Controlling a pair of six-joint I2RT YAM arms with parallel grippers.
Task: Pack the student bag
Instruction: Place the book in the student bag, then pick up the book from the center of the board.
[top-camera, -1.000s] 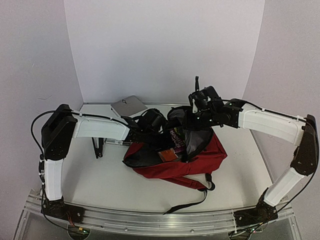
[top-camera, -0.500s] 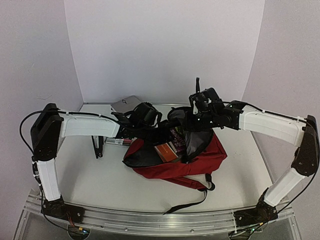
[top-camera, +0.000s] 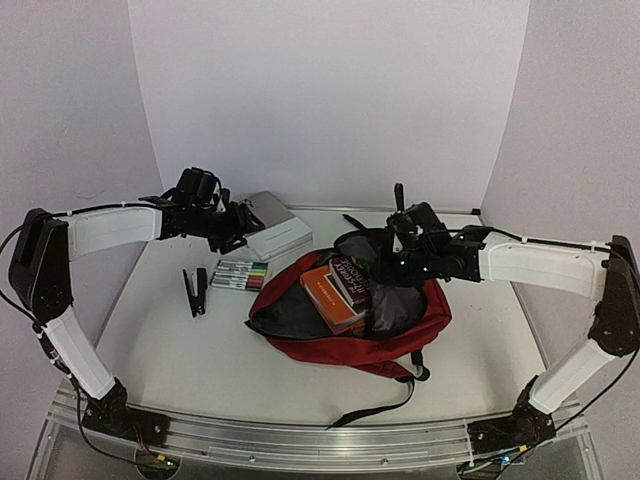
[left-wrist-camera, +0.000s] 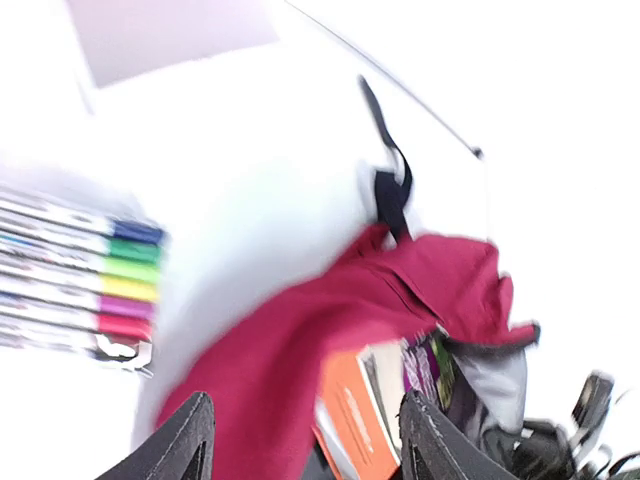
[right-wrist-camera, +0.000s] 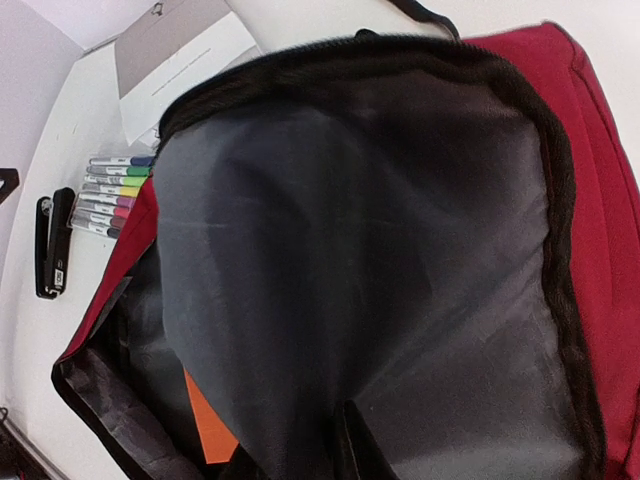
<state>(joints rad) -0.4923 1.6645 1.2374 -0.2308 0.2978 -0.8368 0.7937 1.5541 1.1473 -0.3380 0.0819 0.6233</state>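
At the middle of the table (top-camera: 200, 360) the student bag (top-camera: 400, 330) lies open, with an orange book (top-camera: 330, 292) and a purple book (top-camera: 352, 275) lodged against its grey lining. The right gripper (top-camera: 398, 255) sits at the raised flap; whether it pinches the fabric cannot be told. Farther left lie a black stapler (top-camera: 194, 290) and a pack of markers (top-camera: 240, 275). Beyond them the left gripper (left-wrist-camera: 310, 450) hangs empty, jaws apart, by a grey-topped white box (top-camera: 272, 225).
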